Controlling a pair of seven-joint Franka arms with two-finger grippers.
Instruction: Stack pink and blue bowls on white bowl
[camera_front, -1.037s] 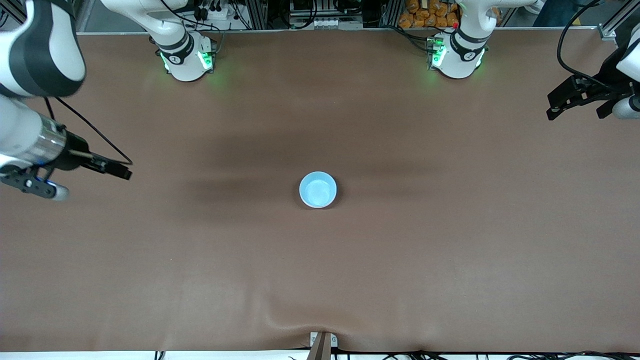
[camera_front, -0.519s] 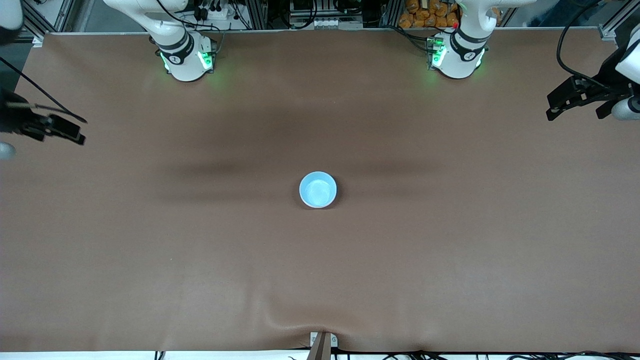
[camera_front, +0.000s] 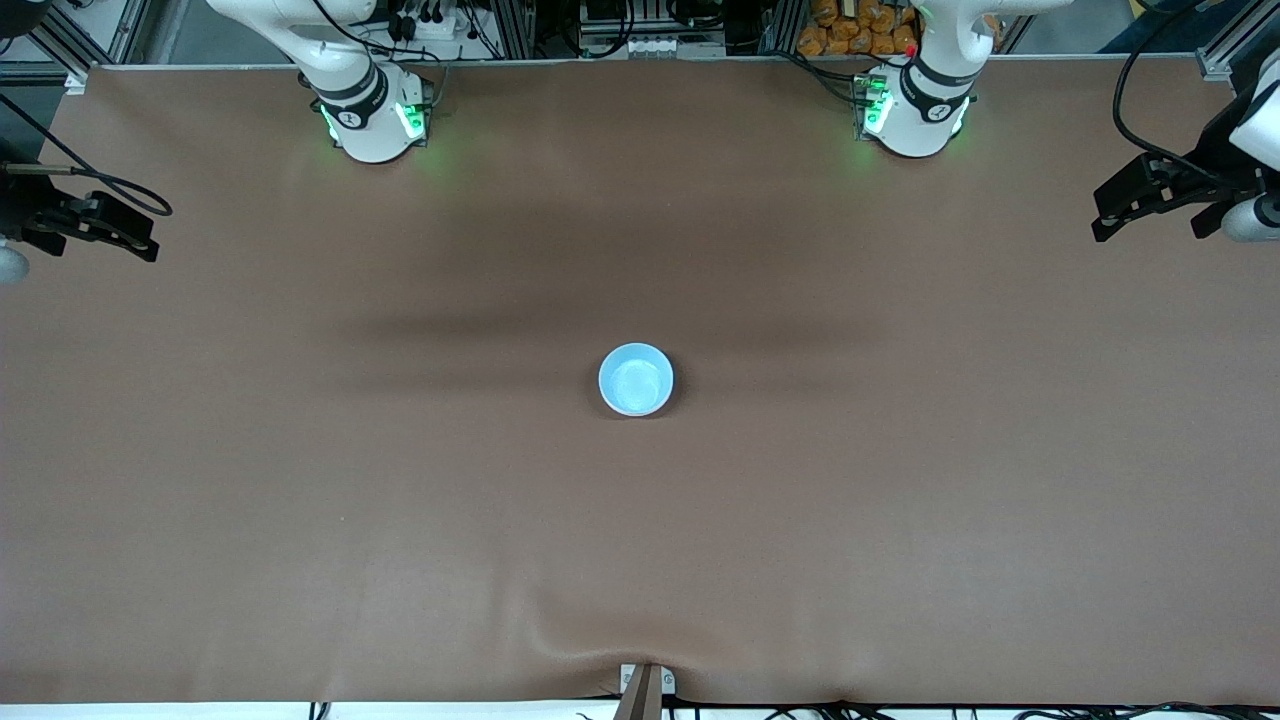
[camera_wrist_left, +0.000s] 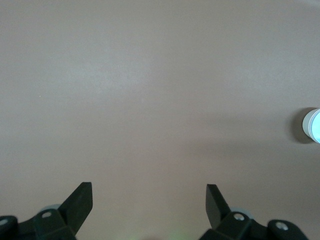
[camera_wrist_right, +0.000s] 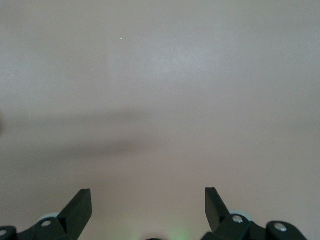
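The light blue bowl (camera_front: 636, 379) sits upright at the middle of the table. It also shows in the left wrist view (camera_wrist_left: 313, 125), where a pale whitish wall lies under its blue inside. No pink bowl shows, and no separate white bowl shows. My left gripper (camera_wrist_left: 149, 192) is open and empty, held up over bare table at the left arm's end (camera_front: 1252, 216). My right gripper (camera_wrist_right: 148, 196) is open and empty over bare table at the right arm's end, mostly past the edge of the front view (camera_front: 8, 264).
The brown table cover (camera_front: 900, 500) has a fold at its edge nearest the front camera (camera_front: 645, 655). The two arm bases (camera_front: 375, 115) (camera_front: 915, 110) stand along the edge farthest from that camera.
My right arm has drawn back from the table toward its own end and toward the bases, nearly out of the front view. The left arm and the blue bowl have not moved.
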